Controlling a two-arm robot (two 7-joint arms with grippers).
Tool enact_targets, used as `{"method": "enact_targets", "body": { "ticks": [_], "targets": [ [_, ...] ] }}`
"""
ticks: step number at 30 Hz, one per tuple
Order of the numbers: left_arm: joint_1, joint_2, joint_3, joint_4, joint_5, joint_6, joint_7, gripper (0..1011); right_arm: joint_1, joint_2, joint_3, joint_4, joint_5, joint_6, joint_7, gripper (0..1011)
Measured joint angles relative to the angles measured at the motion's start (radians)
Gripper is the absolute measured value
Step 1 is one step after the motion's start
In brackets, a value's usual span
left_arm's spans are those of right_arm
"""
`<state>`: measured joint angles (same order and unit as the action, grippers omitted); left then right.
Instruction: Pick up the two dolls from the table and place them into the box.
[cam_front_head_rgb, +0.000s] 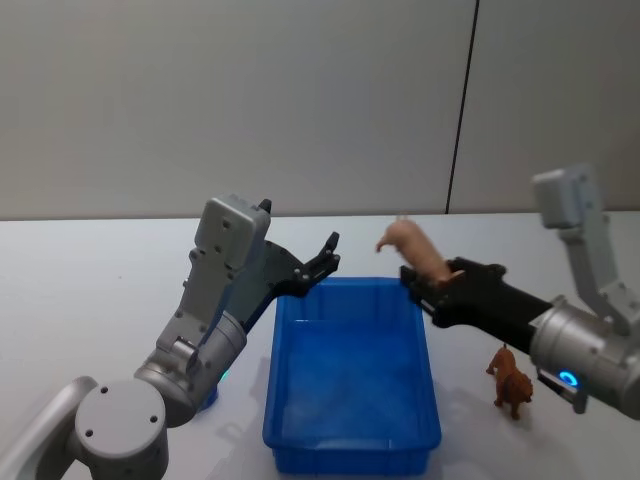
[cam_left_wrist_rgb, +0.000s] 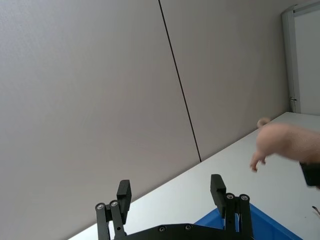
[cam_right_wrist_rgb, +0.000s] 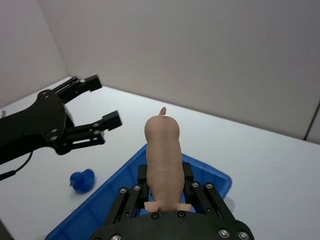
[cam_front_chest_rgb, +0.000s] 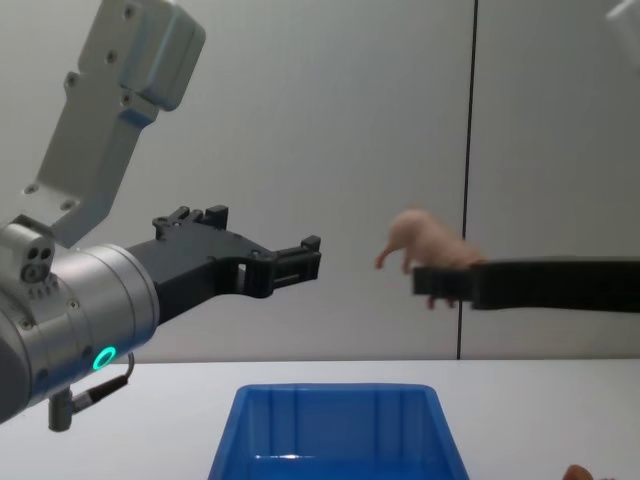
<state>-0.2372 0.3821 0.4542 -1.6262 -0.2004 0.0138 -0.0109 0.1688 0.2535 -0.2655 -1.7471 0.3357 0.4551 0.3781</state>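
Our right claw grips the pink doll by one end, high over the far right corner of the box, we judge so that it drops inside on release. Our left claw hangs wide and empty near the far left corner. The brown doll stands on the table, right of the box.

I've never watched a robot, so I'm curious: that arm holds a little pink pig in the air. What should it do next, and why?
Probably the right gripper should ease the pink pig toy inward and down toward the middle of the blue bin before letting go. Its jaws clamp the pig high above the bin's far right corner, where a drop might miss.
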Motion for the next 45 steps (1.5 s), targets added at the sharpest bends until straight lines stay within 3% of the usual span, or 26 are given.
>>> {"method": "enact_targets", "body": {
  "ticks": [9, 19, 31, 45],
  "targets": [
    [0.000, 0.000, 0.000, 0.000, 0.000, 0.000, 0.000, 1004, 0.054, -0.023, -0.039, 0.034, -0.089, 0.094, 0.058, 363],
    [0.000, 0.000, 0.000, 0.000, 0.000, 0.000, 0.000, 1004, 0.076, -0.034, -0.067, 0.087, -0.189, 0.137, 0.023, 363],
    [0.000, 0.000, 0.000, 0.000, 0.000, 0.000, 0.000, 1004, 0.081, -0.031, -0.076, 0.133, -0.237, 0.137, 0.009, 362],
    [0.000, 0.000, 0.000, 0.000, 0.000, 0.000, 0.000, 1004, 0.085, -0.030, -0.078, 0.144, -0.243, 0.140, 0.009, 363]
  ]
}}
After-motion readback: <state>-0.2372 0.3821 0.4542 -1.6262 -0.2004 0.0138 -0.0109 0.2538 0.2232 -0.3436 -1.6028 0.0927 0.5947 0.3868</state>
